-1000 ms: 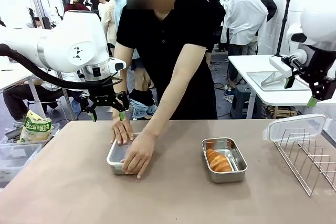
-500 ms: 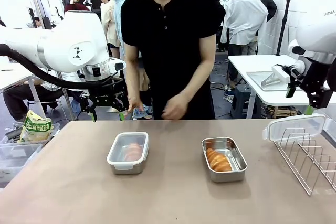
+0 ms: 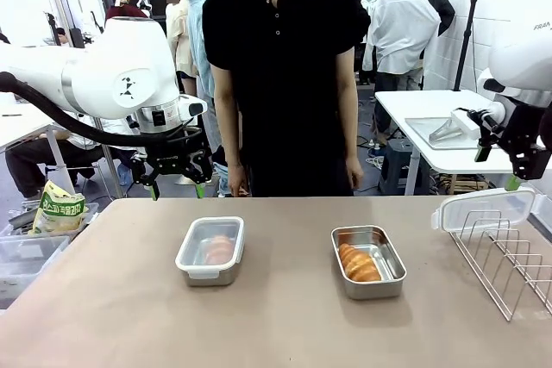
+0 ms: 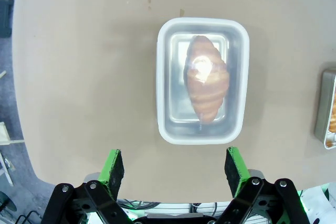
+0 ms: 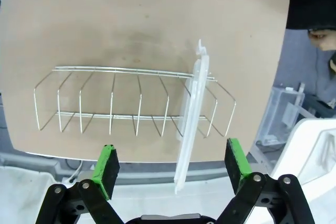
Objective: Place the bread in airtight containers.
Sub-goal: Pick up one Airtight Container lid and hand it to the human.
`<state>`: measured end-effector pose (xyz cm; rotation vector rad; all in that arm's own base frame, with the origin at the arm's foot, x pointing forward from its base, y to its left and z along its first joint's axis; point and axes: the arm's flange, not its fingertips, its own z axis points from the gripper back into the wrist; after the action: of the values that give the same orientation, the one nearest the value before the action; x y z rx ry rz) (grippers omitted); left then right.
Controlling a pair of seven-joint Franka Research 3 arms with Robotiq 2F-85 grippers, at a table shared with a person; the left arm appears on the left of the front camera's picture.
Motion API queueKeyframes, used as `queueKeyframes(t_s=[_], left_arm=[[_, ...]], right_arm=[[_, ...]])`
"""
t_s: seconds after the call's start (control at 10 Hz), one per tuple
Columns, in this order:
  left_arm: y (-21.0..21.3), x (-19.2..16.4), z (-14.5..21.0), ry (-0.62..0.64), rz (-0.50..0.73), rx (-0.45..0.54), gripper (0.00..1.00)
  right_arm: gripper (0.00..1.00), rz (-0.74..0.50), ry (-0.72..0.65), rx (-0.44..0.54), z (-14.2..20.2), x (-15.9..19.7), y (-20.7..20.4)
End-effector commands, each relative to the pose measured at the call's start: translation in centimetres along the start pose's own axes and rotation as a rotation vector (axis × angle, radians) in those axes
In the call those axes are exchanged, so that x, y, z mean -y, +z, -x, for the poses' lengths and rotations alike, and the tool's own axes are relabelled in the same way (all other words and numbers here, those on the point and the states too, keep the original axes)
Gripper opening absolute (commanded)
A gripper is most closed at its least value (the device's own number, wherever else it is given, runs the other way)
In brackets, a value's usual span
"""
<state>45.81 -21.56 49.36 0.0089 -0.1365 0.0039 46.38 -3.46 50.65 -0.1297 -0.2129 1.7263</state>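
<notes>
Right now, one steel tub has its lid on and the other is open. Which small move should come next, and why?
Probably the right gripper, its fingers open, should descend on the translucent plastic lid standing in the wire rack. The open rectangular steel tub holding a golden-brown croissant lacks its lid; the other tub is already covered.

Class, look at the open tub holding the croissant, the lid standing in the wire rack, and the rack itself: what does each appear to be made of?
Open tub: likely stainless steel, with a shiny, reflective silver wall.
Lid: probably plastic, translucent and whitish.
Rack: thin bright metal wire, seemingly chromed or steel.
</notes>
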Motion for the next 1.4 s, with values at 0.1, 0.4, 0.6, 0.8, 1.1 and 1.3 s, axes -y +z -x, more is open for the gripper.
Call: queueKeyframes(t_s=[0.1,0.4,0.6,0.8,1.1,1.3], left_arm=[[0.1,-0.1,0.0,0.001,0.0,0.003,1.0],[0.1,-0.1,0.0,0.001,0.0,0.003,1.0],[0.1,-0.1,0.0,0.001,0.0,0.003,1.0],[0.1,-0.1,0.0,0.001,0.0,0.003,1.0],[0.1,-0.1,0.0,0.001,0.0,0.003,1.0],[0.1,-0.1,0.0,0.001,0.0,0.003,1.0]], right_arm=[[1.0,0.0,0.0,0.0,0.0,0.0,0.0],[1.0,0.0,0.0,0.0,0.0,0.0,0.0],[1.0,0.015,-0.009,-0.034,-0.1,0.6,-0.6],[1.0,-0.005,-0.021,-0.037,-0.1,1.4,-2.5],[1.0,-0.016,-0.009,-0.049,0.7,2.4,-5.0],[1.0,0.0,0.008,-0.056,1.2,2.8,-6.2]])
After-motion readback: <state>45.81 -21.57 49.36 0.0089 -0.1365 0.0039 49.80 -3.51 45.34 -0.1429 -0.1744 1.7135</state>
